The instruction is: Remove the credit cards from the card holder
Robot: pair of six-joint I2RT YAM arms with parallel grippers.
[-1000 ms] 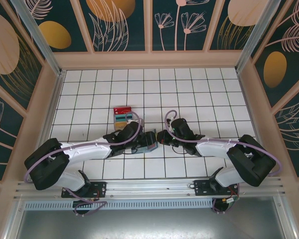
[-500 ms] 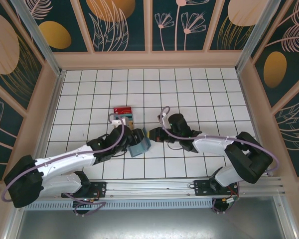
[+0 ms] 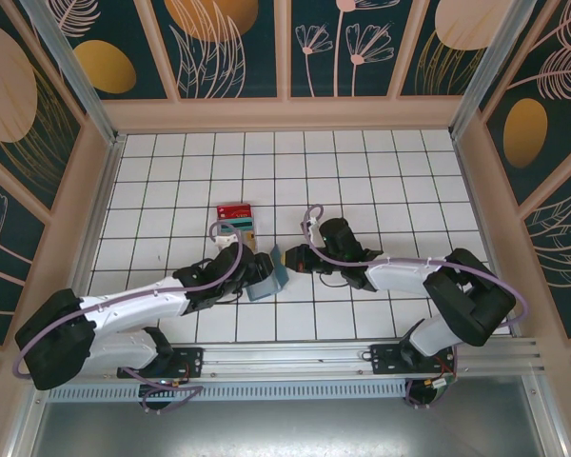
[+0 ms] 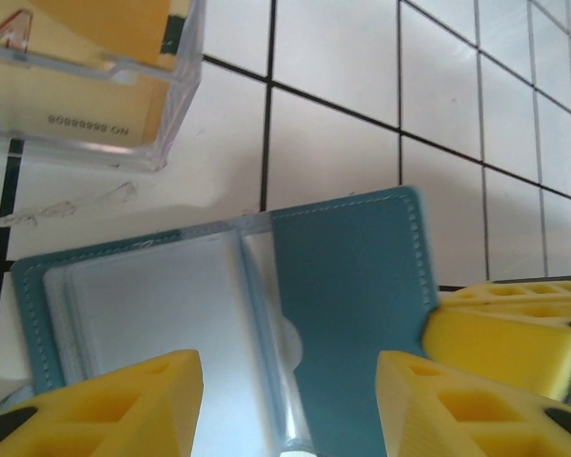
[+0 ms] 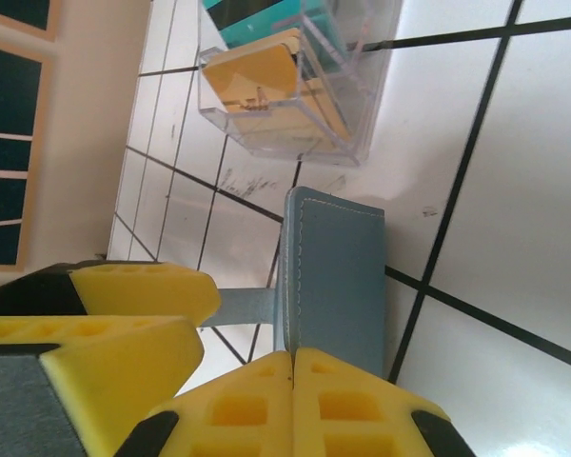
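Near the middle of the tiled table (image 3: 362, 171), the slate-blue card holder (image 3: 269, 278) lay open. The right gripper (image 5: 293, 364) was clamped on its right flap, while the left gripper (image 4: 288, 381) straddled it, jaws apart. Just far-left, credit cards (image 3: 235, 220) sat in a clear box (image 4: 95, 143).

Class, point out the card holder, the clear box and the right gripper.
card holder (image 4: 347, 305): left wrist view, blue cover flap.
clear box (image 5: 295, 114): right wrist view, middle of wall.
right gripper (image 5: 293, 367): right wrist view, between fingertips.
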